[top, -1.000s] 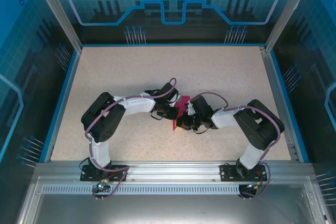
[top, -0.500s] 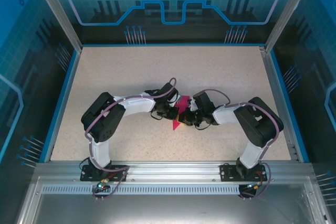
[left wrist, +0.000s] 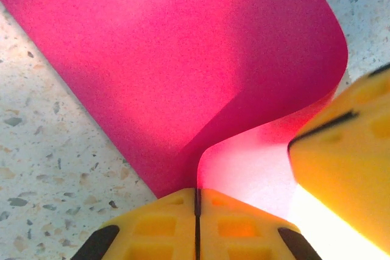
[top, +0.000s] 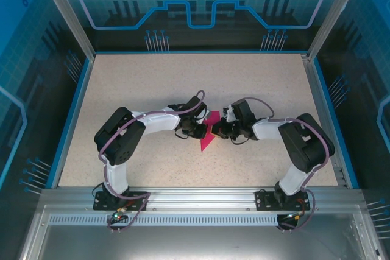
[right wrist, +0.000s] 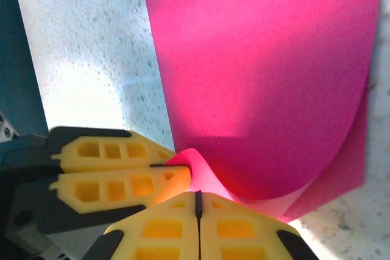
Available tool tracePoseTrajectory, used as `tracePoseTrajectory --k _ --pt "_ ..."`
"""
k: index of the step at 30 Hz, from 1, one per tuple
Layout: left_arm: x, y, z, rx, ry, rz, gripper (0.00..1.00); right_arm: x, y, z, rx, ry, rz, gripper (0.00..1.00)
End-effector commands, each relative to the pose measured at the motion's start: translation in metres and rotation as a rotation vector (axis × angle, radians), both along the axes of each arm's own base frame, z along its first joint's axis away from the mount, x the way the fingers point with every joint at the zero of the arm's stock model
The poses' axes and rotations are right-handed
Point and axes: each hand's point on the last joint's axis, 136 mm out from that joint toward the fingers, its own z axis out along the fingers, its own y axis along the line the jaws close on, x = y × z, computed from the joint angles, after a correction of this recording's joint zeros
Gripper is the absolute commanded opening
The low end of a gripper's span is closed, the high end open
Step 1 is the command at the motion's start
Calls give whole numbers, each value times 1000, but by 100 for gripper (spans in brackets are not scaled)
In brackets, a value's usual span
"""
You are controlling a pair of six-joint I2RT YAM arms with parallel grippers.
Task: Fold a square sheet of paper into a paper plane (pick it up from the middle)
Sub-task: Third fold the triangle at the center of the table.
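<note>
The magenta-pink sheet of paper [top: 208, 140] is lifted at mid-table, bent into a curl between both grippers. My left gripper [top: 197, 127] is shut on its left edge; in the left wrist view the paper [left wrist: 183, 59] rises from the closed tips [left wrist: 196, 194] and rolls over to the right. My right gripper [top: 221, 130] is shut on the opposite edge; in the right wrist view the sheet [right wrist: 262, 77] arches away from its closed tips [right wrist: 198, 198]. The left gripper's yellow fingers [right wrist: 122, 184] pinch the paper just beside them. The two grippers nearly touch.
The speckled beige table [top: 152, 89] is bounded by a blue rim [top: 72, 114] and an aluminium rail [top: 195, 196] at the near edge. Both arms bend inward, elbows at the left [top: 119, 135] and right [top: 304, 144].
The right gripper has swung away from the near edge toward the back and slightly right with its edge of the paper. The paper's lower point now shows. The left gripper has stayed put.
</note>
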Motion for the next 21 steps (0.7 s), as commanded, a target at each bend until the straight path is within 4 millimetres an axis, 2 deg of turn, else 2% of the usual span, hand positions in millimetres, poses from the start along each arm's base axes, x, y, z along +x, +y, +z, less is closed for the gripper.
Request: tracePoseTrajectory --k 1,8,10,16,18,21 --pt "-7 8 -14 46 46 -19 8 -2 -1 -8 0 22 35 6" --pt "-9 9 -16 51 54 -17 8 -6 -13 -35 -77 76 11 5" --pt "-9 9 -16 52 52 -18 8 -5 -12 -30 -68 69 17 5" --pt "-9 10 -15 60 54 -23 8 8 -10 8 -28 -16 30 7" --pt "-9 10 -15 61 56 -24 8 12 -13 10 -24 -24 27 7" --pt "-9 10 -15 59 55 -23 8 14 -19 1 -22 -2 22 7"
